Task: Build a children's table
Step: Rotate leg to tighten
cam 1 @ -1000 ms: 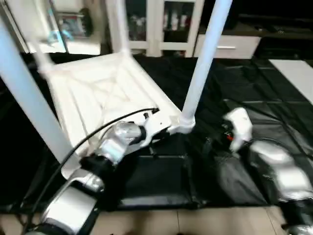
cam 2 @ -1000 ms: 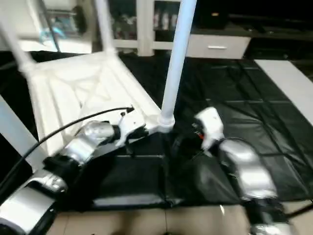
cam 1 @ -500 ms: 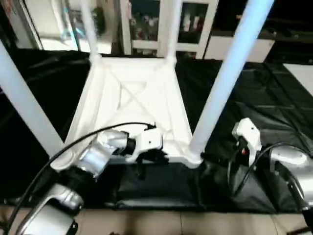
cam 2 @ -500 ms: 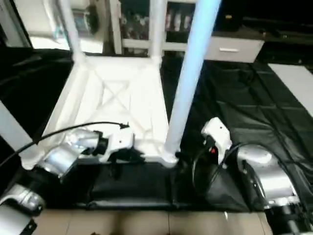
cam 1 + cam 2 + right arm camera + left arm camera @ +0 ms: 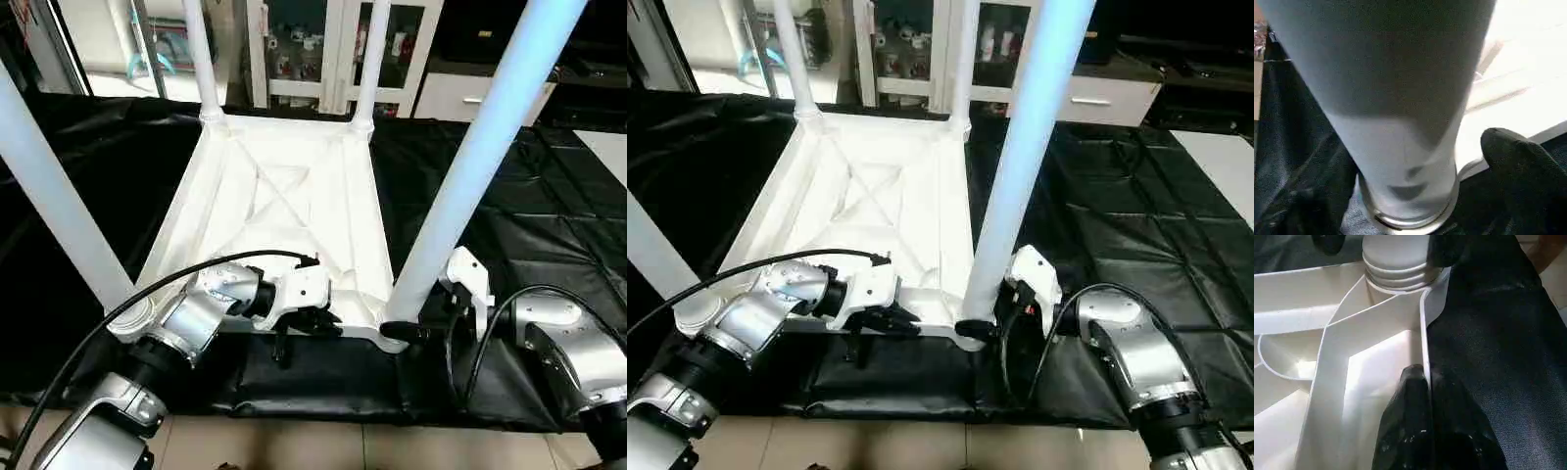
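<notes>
Since a second ago, the white plastic rectangular table top (image 5: 284, 211) has swung from a skewed angle to lie square in front of us, and our view has shifted with it. It rests upside down on the black sheet (image 5: 509, 225) covering the floor, X-ribbed underside facing up, its long axis running straight away from us. Four long white tapered tube legs stand upright from its corner sockets: the near right leg (image 5: 470, 176), the near left leg (image 5: 49, 196), and two far legs (image 5: 201, 59).

Our left gripper (image 5: 309, 328) reaches in from the left, forearm low and bent across us, its black fingers (image 5: 1415, 426) pressed together on the thin near rim of the top. Our right gripper (image 5: 994, 318) comes in from the right with its fingers spread apart around the base of the near right leg, one finger (image 5: 1520, 166) beside the socket; we cannot tell whether it touches.
</notes>
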